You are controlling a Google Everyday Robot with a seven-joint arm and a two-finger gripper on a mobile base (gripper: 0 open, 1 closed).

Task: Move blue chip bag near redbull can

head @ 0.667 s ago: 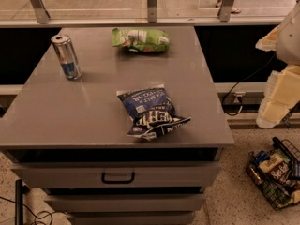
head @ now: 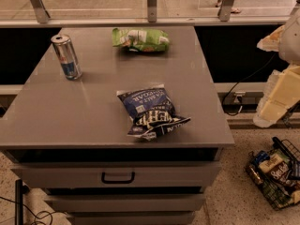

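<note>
The blue chip bag (head: 150, 112) lies flat on the grey cabinet top (head: 70, 116), right of centre and near the front edge, its black-and-white patterned end pointing to the front right. The redbull can (head: 66, 56) stands upright at the back left of the top, well apart from the bag. Cream-white parts of my arm (head: 280, 93) show at the right edge, off the side of the cabinet. My gripper is in view there and touches nothing on the top.
A green and white chip bag (head: 140, 39) lies at the back centre of the top. The cabinet has drawers (head: 117, 176) in front. A wire basket of snacks (head: 276, 177) sits on the floor at the right. A rail with metal posts runs behind.
</note>
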